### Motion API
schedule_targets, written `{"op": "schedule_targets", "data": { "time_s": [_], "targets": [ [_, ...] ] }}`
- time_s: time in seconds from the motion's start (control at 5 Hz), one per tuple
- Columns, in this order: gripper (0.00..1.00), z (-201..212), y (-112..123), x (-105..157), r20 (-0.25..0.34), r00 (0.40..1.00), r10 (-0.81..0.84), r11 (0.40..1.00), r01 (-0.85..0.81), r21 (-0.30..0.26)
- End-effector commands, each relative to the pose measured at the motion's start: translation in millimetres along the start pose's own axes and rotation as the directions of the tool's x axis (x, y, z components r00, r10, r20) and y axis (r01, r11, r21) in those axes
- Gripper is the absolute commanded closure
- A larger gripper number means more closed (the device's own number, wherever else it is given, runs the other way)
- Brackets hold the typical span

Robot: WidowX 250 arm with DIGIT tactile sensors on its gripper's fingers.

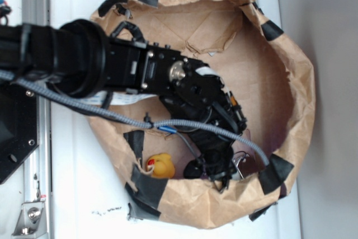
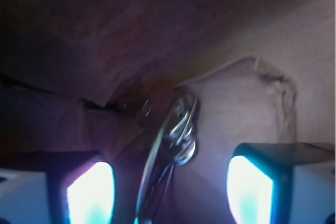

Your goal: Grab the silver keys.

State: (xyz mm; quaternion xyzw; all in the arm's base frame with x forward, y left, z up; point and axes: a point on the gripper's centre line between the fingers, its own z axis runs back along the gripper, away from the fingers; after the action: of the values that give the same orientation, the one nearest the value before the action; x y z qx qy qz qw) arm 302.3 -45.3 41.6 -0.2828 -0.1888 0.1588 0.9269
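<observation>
Now tool (open) astride silver keys

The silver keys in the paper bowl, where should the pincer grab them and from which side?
Grip the silver keys across the long, thin bunch, coming straight ahead as the wrist view faces. They already lie between the open pincer's fingers, nearer the left one, against the brown paper wall, so closing should catch them.

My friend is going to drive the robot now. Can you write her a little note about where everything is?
Gripper: open, down inside the paper bowl, one finger on each side of the keys.
Keys: on the bowl floor near the wall, between the fingers, not gripped yet.
Duck: beside the gripper, not needed.
Done: gripper lined up over the keys.
Left: close on the keys and lift.
</observation>
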Motion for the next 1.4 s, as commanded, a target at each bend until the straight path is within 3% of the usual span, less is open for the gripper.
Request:
{"op": "schedule_targets", "data": {
  "time_s": [0.0,0.2,0.4,0.6,0.8,1.2],
  "targets": [
    [1.0,6.1,-9.9,1.8,-0.003,0.999,-0.035,0.999,0.035,-0.015],
    [1.0,18.8,-12.1,4.3,-0.009,1.0,-0.026,0.999,0.026,0.036],
    [1.0,53.0,-13.9,14.0,0.005,0.999,0.039,0.991,-0.039,0.129],
    [1.0,110.0,-19.4,25.4,0.065,0.973,0.221,0.947,-0.23,0.226],
    [1.0,160.7,-29.1,16.0,0.009,0.971,0.238,0.971,-0.238,0.024],
    [1.0,154.5,-34.2,25.1,0.036,0.957,0.289,0.912,-0.286,0.295]
  ]
}}
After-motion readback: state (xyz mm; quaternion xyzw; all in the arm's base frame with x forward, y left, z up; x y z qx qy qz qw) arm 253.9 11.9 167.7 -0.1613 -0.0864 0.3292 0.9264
